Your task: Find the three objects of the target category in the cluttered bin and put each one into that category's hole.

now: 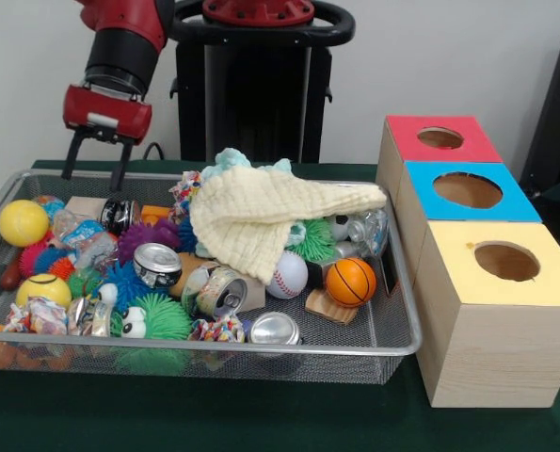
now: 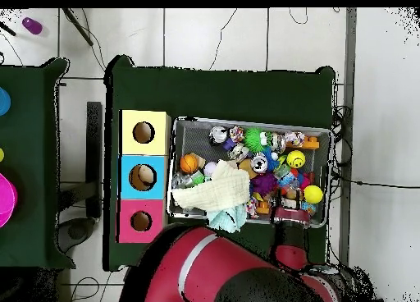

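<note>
Up front, I get the side-on look the overhead lacks: my gripper [image 1: 96, 160] hangs above the far corner of the bin [image 1: 407, 311], its 2 black fingers [image 1: 72, 155] spread apart and grasping nothing. From above, that gripper [image 2: 292, 215] shows as a red block at the bin's [image 2: 247, 123] rim nearest the base, fingers visible. The overhead does show all 3 holes in a row beside the bin: yellow, blue, then the red hole [image 2: 141, 221] nearest the robot. In the front view the red hole [image 1: 440, 137] sits farthest from the camera. The box touches or nearly touches the bin; green counter [image 1: 214, 414] lies open around both. A cream cloth [image 1: 261, 212] drapes over the middle of the pile, covering whatever lies beneath. I cannot pick out any plush animal among the balls and cans.
</note>
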Action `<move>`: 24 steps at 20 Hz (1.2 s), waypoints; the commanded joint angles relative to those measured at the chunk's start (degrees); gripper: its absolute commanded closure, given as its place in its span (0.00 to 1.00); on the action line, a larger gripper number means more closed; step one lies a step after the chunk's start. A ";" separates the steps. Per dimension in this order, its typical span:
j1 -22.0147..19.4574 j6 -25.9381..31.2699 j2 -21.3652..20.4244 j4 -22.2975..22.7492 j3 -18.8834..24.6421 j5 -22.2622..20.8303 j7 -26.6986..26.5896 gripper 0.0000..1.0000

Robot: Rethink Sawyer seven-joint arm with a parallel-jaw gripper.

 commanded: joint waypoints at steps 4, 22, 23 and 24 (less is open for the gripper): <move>-6.36 -0.93 5.75 -10.04 2.35 -2.06 -4.97 0.00; -12.72 -4.88 10.84 -19.01 10.60 1.95 -0.02 0.00; -12.88 -4.92 11.06 -19.27 10.87 1.85 0.17 0.00; -13.05 -4.96 11.27 -19.54 11.14 1.75 0.36 0.00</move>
